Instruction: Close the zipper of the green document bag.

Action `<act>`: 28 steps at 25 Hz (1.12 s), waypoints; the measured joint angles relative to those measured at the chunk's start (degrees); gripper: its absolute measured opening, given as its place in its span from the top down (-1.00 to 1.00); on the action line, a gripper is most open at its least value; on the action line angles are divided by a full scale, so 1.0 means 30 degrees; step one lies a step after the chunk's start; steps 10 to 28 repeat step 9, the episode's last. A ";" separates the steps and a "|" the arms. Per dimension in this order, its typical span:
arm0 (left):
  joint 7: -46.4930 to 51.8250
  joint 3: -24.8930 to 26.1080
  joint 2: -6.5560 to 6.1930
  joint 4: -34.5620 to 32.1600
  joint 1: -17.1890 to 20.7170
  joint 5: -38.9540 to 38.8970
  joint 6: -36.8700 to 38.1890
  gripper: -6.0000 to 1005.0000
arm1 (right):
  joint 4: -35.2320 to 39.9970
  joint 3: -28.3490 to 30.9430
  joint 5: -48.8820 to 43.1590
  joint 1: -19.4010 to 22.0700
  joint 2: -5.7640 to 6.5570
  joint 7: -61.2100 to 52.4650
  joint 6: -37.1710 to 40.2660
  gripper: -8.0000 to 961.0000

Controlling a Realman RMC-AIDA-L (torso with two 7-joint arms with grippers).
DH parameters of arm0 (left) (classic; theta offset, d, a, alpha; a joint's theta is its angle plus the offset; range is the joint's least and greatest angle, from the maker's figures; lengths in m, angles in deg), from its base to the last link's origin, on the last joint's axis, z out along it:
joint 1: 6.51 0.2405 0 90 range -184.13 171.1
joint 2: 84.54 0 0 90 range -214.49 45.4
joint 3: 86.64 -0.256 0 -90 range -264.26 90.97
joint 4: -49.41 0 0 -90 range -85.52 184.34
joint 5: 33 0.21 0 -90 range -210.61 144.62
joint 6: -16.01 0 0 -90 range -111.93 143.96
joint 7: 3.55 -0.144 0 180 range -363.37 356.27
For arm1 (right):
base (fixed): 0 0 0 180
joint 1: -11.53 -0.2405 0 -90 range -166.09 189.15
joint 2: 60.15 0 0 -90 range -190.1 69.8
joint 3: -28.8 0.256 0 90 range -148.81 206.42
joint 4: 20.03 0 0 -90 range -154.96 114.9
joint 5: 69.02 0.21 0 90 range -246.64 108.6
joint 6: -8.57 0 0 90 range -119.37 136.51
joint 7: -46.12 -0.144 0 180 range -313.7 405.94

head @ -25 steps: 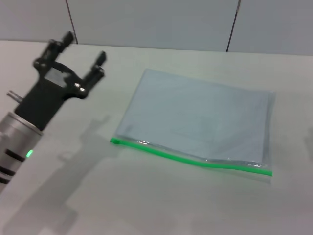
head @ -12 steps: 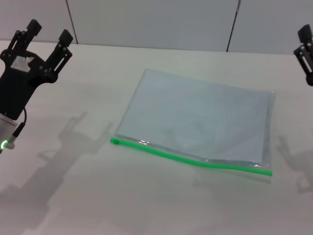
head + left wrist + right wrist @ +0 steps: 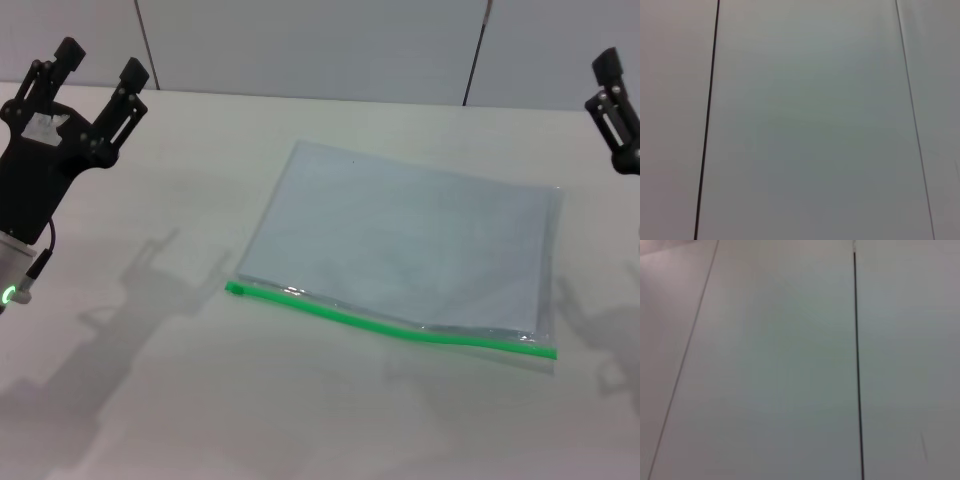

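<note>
I see the green document bag [image 3: 405, 240], a flat rectangle of pale translucent plastic, lying on the smooth grey table [image 3: 150, 400]. Its zipper [image 3: 390, 322], a thin bright green strip, runs along the near edge. My left gripper [image 3: 97, 75] hangs far left with fingers apart. My right gripper [image 3: 612, 95], at the far right edge, is open too.

One bag [image 3: 405, 235]; one zipper [image 3: 390, 325]; two tools [image 3: 92, 72]

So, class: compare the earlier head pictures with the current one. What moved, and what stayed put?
The left gripper swung from nearer the green document bag out to the table's far left, fingers open. The right gripper entered at the right edge. The bag and its zipper stayed put, untouched.
</note>
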 joint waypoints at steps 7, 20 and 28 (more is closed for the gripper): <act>0.0010 0.0007 0.0030 -0.0004 -0.0058 0.0000 -0.0001 -0.55 | -0.0010 -0.0300 0.0012 -0.0116 -0.0007 -0.0010 0.0000 -0.84; 0.0013 0.0006 0.0042 -0.0002 -0.0061 -0.0001 -0.0004 -0.55 | -0.0008 -0.0310 0.0014 -0.0129 -0.0006 -0.0013 -0.0001 -0.84; 0.0013 0.0006 0.0042 -0.0002 -0.0061 -0.0001 -0.0004 -0.55 | -0.0008 -0.0310 0.0014 -0.0129 -0.0006 -0.0013 -0.0001 -0.84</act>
